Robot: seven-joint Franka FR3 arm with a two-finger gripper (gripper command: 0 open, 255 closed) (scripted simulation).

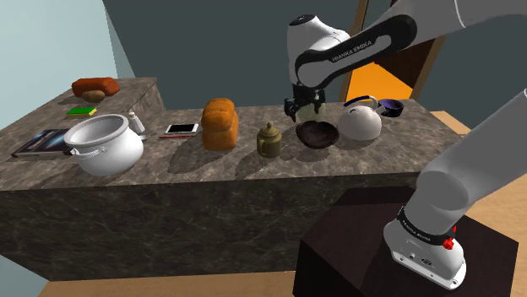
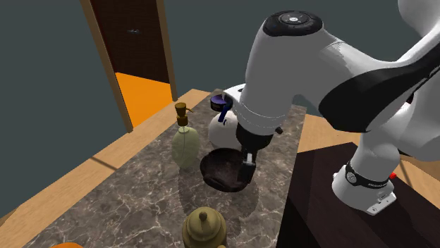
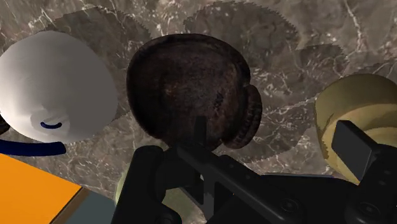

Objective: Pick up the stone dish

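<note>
The pincer (image 2: 247, 166) is open above the dark dish (image 2: 222, 171), not yet touching it. A shallow rim hold could slip, dropping the dish against the kettle (image 2: 223, 131).

Legible text: one item. White capitals "FRANKA EMIKA" on the black link of the arm (image 1: 353, 52), upper middle of the shoulder view, running slantwise along the link.

Small red mark on the arm's base (image 1: 422, 253), lower right of the same view: shape only, characters not legible.

Cover of the flat book (image 1: 40, 142), far left on the counter (image 1: 211, 169): printed patches, too small to read.

Phone (image 1: 182, 129) screen, left of centre: unreadable.
</note>
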